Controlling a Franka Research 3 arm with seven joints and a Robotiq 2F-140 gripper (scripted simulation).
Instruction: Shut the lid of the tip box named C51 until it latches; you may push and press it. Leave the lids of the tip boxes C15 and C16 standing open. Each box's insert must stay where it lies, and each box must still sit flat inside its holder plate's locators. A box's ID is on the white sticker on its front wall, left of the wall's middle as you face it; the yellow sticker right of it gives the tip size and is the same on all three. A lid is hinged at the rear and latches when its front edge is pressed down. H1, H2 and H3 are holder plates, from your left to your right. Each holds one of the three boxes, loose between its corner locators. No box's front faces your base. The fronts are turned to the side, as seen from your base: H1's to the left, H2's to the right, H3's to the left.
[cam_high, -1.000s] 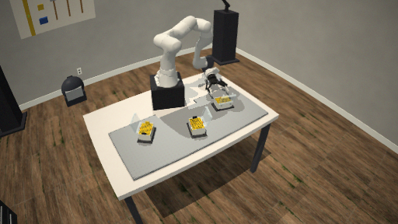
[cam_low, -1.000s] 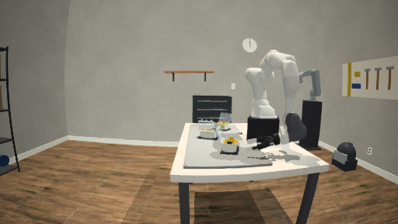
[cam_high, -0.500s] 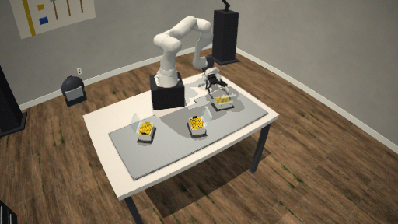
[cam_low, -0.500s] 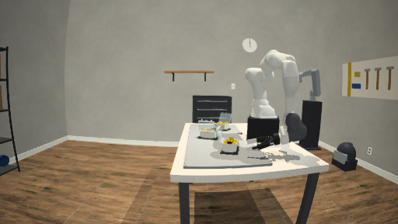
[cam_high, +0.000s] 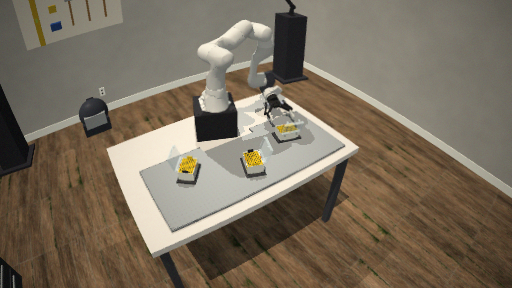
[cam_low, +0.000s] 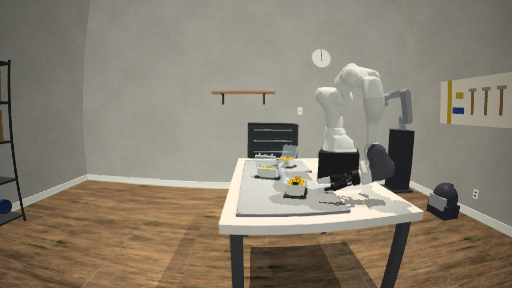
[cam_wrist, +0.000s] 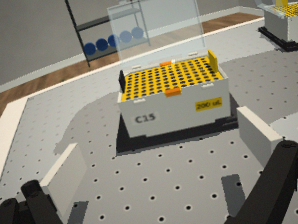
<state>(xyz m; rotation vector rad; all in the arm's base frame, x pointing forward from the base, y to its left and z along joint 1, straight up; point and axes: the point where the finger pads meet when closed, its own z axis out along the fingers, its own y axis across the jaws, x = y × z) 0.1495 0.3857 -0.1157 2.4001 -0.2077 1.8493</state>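
My gripper (cam_wrist: 157, 140) is open and empty, low over the grey perforated mat (cam_wrist: 153, 196). It faces the front wall of a white tip box (cam_wrist: 174, 99) with a yellow insert. The box's white sticker (cam_wrist: 145, 119) seems to read C15, and a yellow sticker (cam_wrist: 208, 104) sits right of it. Its clear lid (cam_wrist: 156, 19) stands open at the rear. The box sits on a dark holder plate. In the top view the gripper (cam_high: 276, 106) is beside this box (cam_high: 287, 131). Two more open boxes stand at the middle (cam_high: 253, 160) and the far end (cam_high: 187, 166); their stickers are unreadable.
A second open box (cam_wrist: 282, 12) shows at the top right of the wrist view. The robot's black base block (cam_high: 215, 120) stands on the table behind the mat. The table's edge lies close past the nearest box. In the exterior view the gripper (cam_low: 336, 184) hovers right of the nearest box (cam_low: 295, 186).
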